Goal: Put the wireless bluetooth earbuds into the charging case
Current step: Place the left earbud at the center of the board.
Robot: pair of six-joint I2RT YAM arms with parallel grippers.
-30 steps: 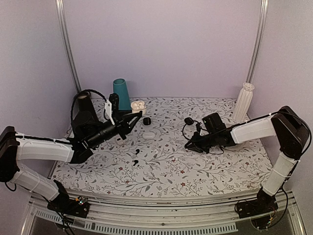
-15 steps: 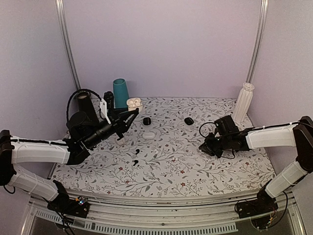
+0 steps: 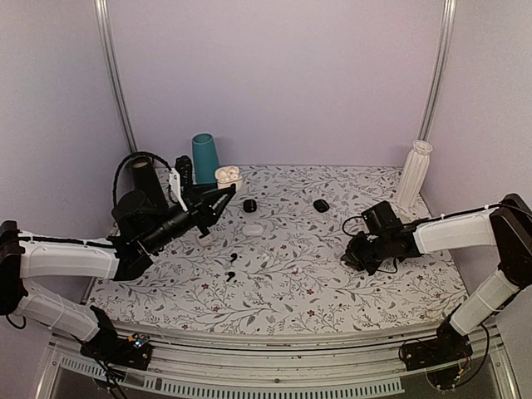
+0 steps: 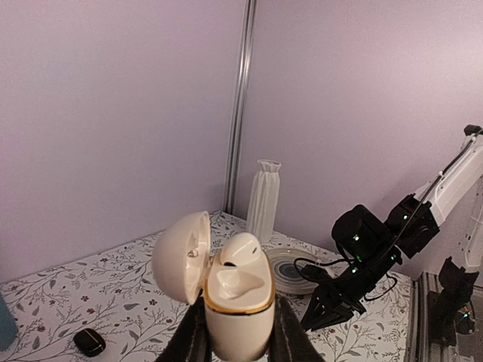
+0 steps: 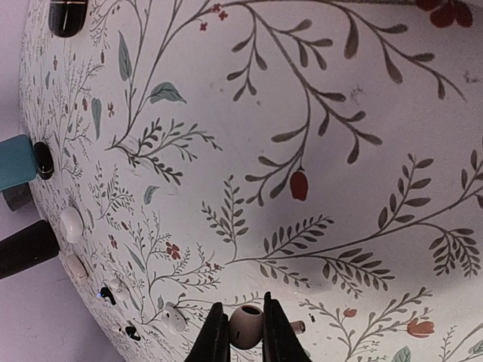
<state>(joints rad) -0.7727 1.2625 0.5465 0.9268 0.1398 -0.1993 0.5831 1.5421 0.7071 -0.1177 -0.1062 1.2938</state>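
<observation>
Both grippers are carrying something right now.

Left side: the left gripper [image 4: 240, 343] is clamping the lower body of the charging case [image 4: 238, 302], with its fingers [image 4: 190, 341] pressing on either flank. The case is standing upright in the grip with its lid [image 4: 181, 256] swung open to one side. A white earbud [image 4: 241, 250] is sitting in the case. I cannot tell whether the other hollow is filled. In the top view the case is hanging above the table's back left corner, just beside the teal cup [image 3: 204, 158].

Right side: the right gripper [image 5: 246, 335] is pinching a second earbud [image 5: 246, 324] between its fingertips. It is hovering low over the floral table cover [image 5: 317, 113], on the right half of the table and well apart from the case.

Also noting: a black pebble case [image 3: 249, 205] and another black case [image 3: 321, 204] are lying toward the back middle. A white ribbed vase [image 3: 416, 173] is standing at the back right. A small white item [image 3: 253, 228] is lying near the centre, too small for me to identify.
</observation>
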